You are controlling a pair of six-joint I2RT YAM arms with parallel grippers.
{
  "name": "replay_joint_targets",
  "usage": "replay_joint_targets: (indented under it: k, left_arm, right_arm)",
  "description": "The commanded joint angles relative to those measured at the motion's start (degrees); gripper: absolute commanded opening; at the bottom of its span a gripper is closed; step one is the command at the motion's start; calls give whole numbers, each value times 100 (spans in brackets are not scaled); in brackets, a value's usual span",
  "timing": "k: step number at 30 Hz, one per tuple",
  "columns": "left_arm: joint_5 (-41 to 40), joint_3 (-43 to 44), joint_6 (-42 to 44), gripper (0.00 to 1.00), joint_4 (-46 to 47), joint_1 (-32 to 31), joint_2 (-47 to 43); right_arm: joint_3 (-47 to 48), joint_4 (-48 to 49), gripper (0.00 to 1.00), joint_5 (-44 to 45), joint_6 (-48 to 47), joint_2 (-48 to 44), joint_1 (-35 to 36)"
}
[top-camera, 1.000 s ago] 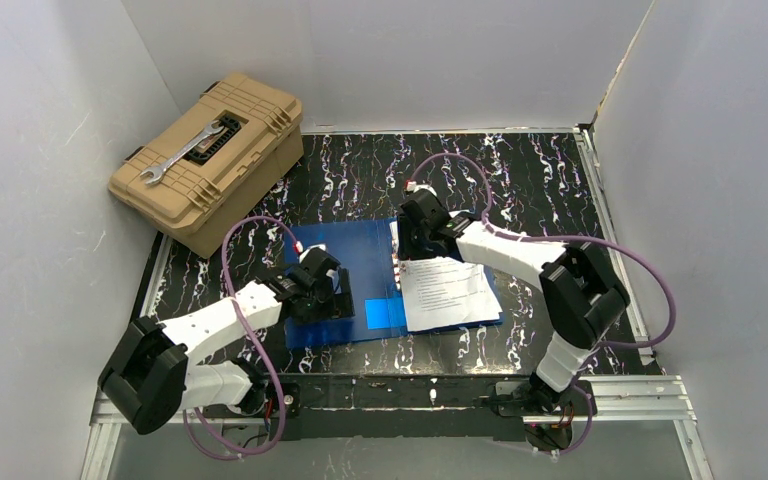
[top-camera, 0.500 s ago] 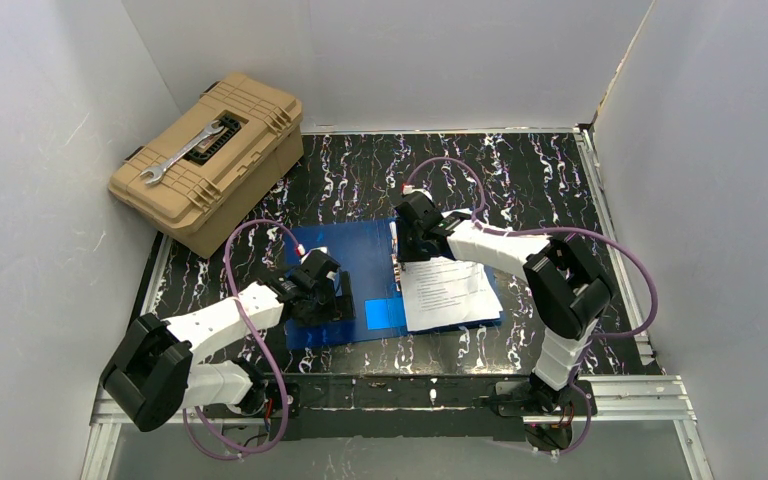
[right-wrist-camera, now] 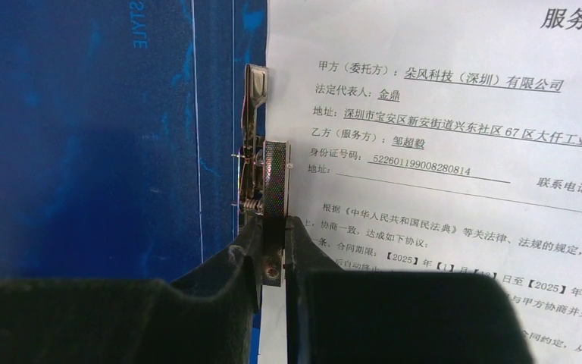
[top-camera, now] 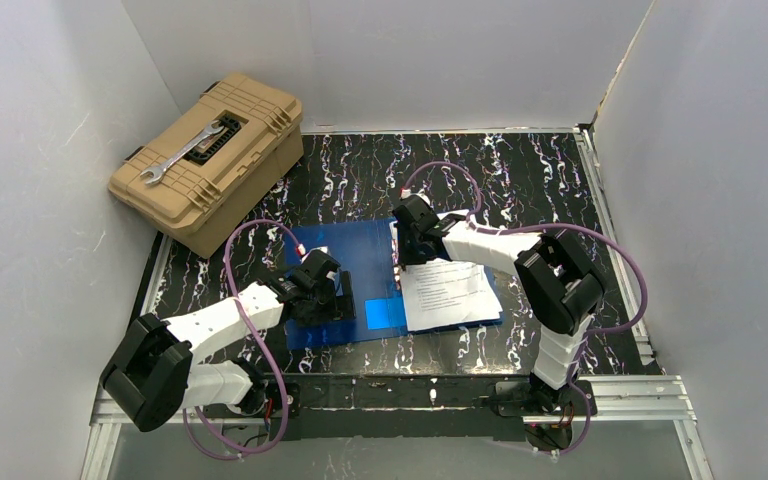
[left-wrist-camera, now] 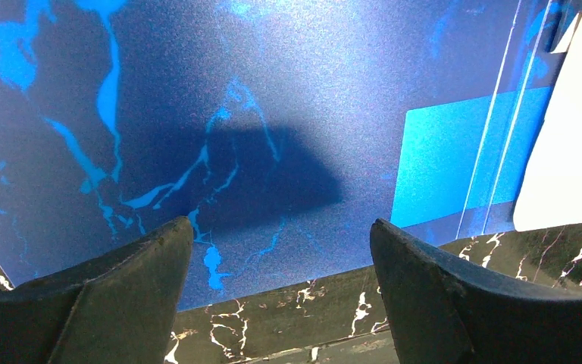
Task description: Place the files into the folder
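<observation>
The blue folder (top-camera: pixel 360 262) lies open on the black marbled table. The files (top-camera: pixel 447 293), white printed sheets, lie on its right half. My left gripper (top-camera: pixel 322 297) is open and empty, low over the folder's left flap (left-wrist-camera: pixel 235 114) near its front edge, its jaws wide apart (left-wrist-camera: pixel 280 227). The lighter blue square (left-wrist-camera: pixel 462 159) lies to its right. My right gripper (top-camera: pixel 407 240) is shut on the upright metal clip lever (right-wrist-camera: pixel 267 167) at the spine, at the left edge of the files (right-wrist-camera: pixel 439 152). Its fingertips (right-wrist-camera: pixel 273 227) pinch the lever's patterned tab.
A tan toolbox (top-camera: pixel 210 160) with a wrench (top-camera: pixel 182 155) on its lid stands at the back left against the wall. White walls close in the table on three sides. Bare table lies behind and to the right of the folder.
My right gripper has come down at the spine and closed on the clip lever, and its elbow has swung left. The left arm has not moved.
</observation>
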Motion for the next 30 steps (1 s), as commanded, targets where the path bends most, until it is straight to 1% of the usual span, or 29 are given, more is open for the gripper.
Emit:
replay_joint_targets:
  k: [1,3,7,16,18,25,30]
  left_arm:
    - [25,-119,-34,85,-50,29,-71]
    - [32,-119,-59,84,-51,29,-72]
    - [78,-128,-105,85,0,28,-81]
    - [137,-132,-163,84,46,28,-59]
    - [148,-140,-172,84,49,28,-68]
    - [149,-150,-185,84,60,28,-98]
    - [154,-153,-181,84,69,28,-82]
  right_arm:
    - [155,91,11,117,56,-83,51]
    - [114,92,6,139,67,-133,76]
    - [24,70,5,196,81,-235,160]
    - [-252,29,11,429,135,-349,312]
    - [-285,25,13,465,148,-386,333]
    - [-284,-55,31,593,186,-489,397]
    - [-225,-172,36,715,197,-638,460]
